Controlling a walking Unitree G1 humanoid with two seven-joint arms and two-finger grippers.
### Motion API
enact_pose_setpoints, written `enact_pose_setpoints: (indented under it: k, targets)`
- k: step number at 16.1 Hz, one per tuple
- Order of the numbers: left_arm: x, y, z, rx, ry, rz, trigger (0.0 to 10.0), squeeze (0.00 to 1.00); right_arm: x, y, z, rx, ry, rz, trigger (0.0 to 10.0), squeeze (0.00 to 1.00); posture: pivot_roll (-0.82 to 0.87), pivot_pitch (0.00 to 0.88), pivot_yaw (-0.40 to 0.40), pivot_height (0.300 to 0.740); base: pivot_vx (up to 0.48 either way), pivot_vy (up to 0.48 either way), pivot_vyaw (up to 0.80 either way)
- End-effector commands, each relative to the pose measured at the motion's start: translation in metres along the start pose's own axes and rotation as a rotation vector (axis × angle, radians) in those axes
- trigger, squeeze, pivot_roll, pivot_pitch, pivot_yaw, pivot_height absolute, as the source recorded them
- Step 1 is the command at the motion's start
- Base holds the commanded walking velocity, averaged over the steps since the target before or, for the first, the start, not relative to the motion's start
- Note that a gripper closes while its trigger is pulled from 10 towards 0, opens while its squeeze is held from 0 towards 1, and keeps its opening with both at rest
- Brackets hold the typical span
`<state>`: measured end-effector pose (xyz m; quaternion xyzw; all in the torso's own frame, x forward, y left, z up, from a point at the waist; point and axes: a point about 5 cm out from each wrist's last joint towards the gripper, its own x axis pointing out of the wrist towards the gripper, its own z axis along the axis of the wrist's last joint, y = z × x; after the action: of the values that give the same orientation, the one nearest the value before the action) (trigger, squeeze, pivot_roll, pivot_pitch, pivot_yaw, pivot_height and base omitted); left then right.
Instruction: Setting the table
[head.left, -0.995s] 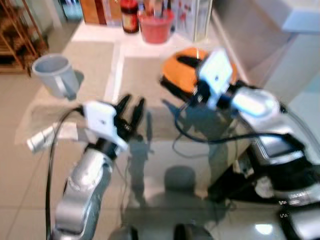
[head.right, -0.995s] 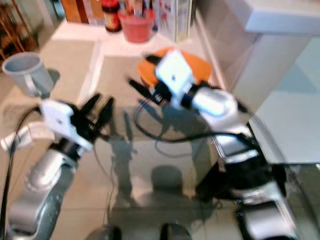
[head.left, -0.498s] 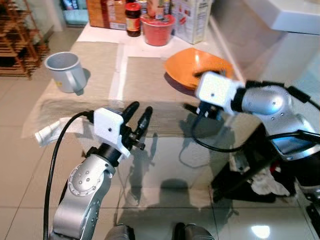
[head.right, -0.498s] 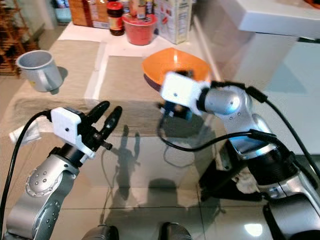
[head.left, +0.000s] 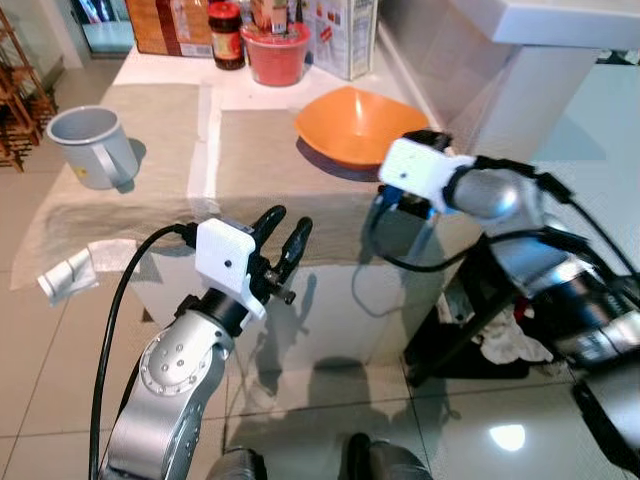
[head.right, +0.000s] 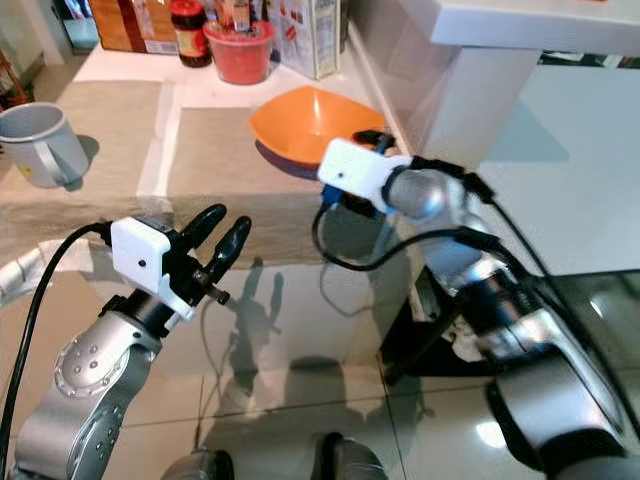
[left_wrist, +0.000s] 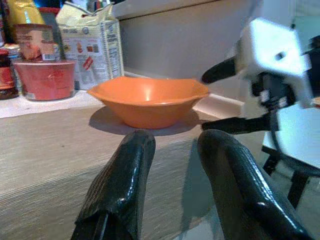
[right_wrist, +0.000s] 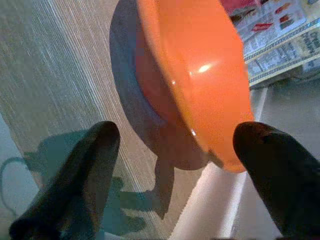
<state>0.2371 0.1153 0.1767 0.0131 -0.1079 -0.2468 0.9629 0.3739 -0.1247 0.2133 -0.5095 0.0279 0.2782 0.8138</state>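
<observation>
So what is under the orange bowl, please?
The orange bowl sits on a beige placemat, casting a dark shadow toward the table's near edge. Whatever lies directly beneath its base is covered by the bowl itself.

Bowl (head.left: 362, 125) on surface (head.left: 260, 170), right side; mug (head.left: 88, 147) far left; tub (head.left: 275, 53), jar (head.left: 226, 21), boxes (head.left: 345, 30) behind.

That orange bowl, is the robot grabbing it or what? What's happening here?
Not yet grabbed. The right gripper is at the near edge of the orange bowl, jaws spread wide and lined up toward it, holding nothing. The bowl sits on a beige table runner. The left gripper hangs open above the table's near edge, empty. A grey mug stands off to the robot's left, and a red container, a jar and boxes line the far end.
</observation>
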Motion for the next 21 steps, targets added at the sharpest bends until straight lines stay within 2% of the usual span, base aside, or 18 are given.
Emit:
enact_pose_setpoints:
  k: [1,3,6,10,13,19,21]
  targets:
    - [0.000,-0.004,0.005,0.016,-0.013,-0.012,10.0,0.00,0.003,-0.002,-0.001,-0.020,0.010,-0.010,0.0,0.00,-0.05,0.111,-0.038,0.740,0.000,0.000,0.00]
    - [0.000,-0.005,0.006,0.017,-0.017,-0.011,10.0,0.00,0.008,-0.003,0.001,-0.038,0.004,-0.029,0.0,0.00,-0.05,0.110,-0.039,0.740,0.000,0.000,0.00]
    - [0.000,-0.005,0.007,0.021,-0.020,-0.006,10.0,0.00,0.019,-0.009,0.016,-0.069,-0.070,-0.099,0.0,0.00,-0.05,0.114,-0.040,0.740,0.000,0.000,0.00]
    - [0.000,-0.006,0.008,0.022,-0.024,-0.003,10.0,0.00,0.028,0.001,0.023,-0.127,-0.123,-0.072,0.0,0.00,-0.04,0.116,-0.043,0.740,0.000,0.000,0.00]
    - [0.000,-0.007,0.009,0.024,-0.025,-0.004,10.0,0.00,0.034,0.013,0.022,-0.156,-0.112,-0.020,0.0,0.00,-0.04,0.116,-0.047,0.740,0.000,0.000,0.00]
    - [-0.002,-0.007,0.012,0.029,-0.033,0.009,10.0,0.00,0.032,-0.010,0.026,-0.178,-0.131,-0.144,0.0,0.00,-0.03,0.112,-0.058,0.740,0.000,0.000,0.00]
    - [-0.002,-0.008,0.012,0.031,-0.036,0.013,10.0,0.00,0.030,-0.016,0.032,-0.176,-0.178,-0.199,0.0,0.00,-0.04,0.112,-0.061,0.740,0.000,0.000,0.00]
